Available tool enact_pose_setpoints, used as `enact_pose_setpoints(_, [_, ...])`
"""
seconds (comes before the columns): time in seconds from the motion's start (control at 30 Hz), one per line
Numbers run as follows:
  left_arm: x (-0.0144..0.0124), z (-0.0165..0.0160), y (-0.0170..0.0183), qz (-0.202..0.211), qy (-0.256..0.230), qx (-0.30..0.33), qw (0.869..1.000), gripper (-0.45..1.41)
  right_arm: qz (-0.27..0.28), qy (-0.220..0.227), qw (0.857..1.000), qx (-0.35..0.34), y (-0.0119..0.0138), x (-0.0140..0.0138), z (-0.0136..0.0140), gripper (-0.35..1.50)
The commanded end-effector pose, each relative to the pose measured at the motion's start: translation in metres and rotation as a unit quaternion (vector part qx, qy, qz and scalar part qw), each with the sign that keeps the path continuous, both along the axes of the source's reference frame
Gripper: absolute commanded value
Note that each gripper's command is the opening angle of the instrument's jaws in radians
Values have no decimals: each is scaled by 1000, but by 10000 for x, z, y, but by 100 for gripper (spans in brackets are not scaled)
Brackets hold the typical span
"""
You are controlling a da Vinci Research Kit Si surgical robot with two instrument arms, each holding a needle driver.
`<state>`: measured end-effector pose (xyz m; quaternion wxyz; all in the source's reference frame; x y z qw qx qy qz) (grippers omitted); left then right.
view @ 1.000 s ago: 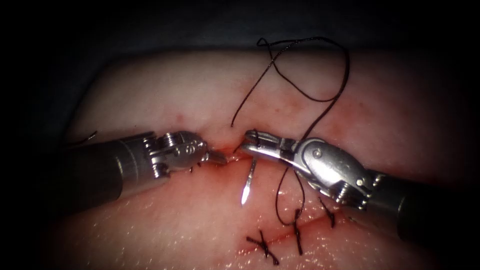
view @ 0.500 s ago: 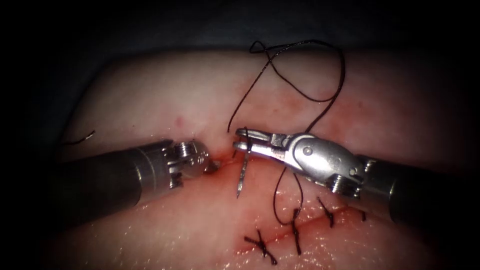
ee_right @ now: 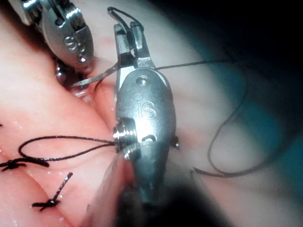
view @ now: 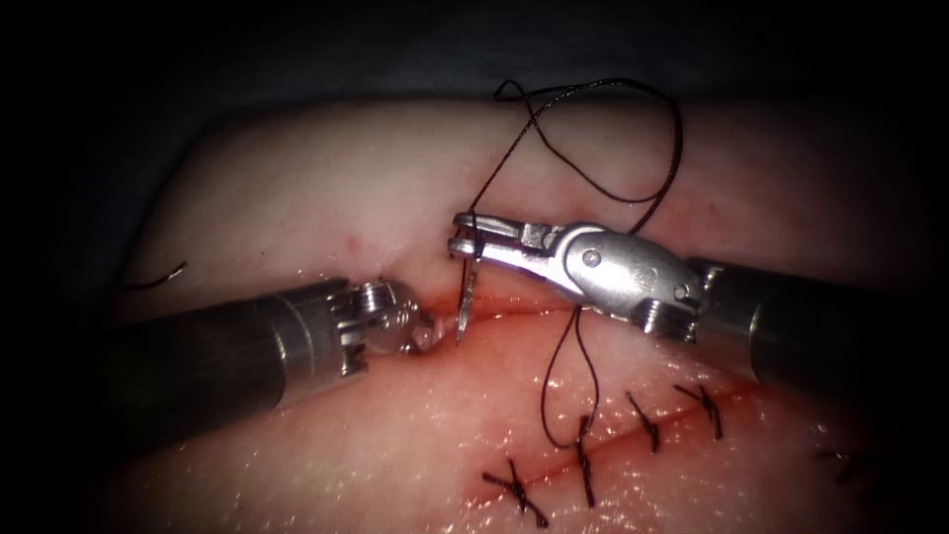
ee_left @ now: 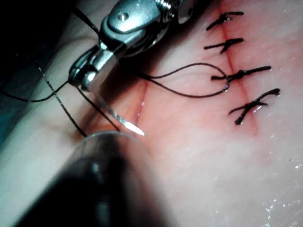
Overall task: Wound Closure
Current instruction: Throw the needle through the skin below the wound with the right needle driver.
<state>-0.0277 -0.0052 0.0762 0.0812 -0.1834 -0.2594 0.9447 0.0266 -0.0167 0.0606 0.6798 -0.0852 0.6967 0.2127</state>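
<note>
The right end effector [view: 463, 237], jaws clamped on the needle [view: 466, 297] near its thread end, carries it point-down, free of the tissue [view: 395, 455], over the open cut [view: 514, 309] while the left end effector [view: 420, 331], jaws unreadable, stays alongside; next call, I'd say, is lining up the bite.

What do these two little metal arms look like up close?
Each is a dark, round shaft ending in a shiny silver wrist with small screws and pins. The right pincer has slim silver jaws and "IS" stamped on its body; the left pincer carries a similar stamped mark.
</note>
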Motion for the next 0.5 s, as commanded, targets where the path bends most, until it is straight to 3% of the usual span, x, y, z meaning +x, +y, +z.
enact_pose_setpoints(0.03, [-6, 2, 7, 0, -1, -1, 1000, 59, 0, 0, 1000, -8, 7, 11, 3, -35])
enact_pose_setpoints(0.2, [-3, 1, 6, 1, -2, -1, 1000, 68, -1, -2, 1000, -22, 7, 12, 5, -35])
enact_pose_setpoints(0.5, [-1, -2, 4, 0, -3, -2, 1000, 63, -4, -15, 997, -75, -2, 24, 21, -35])
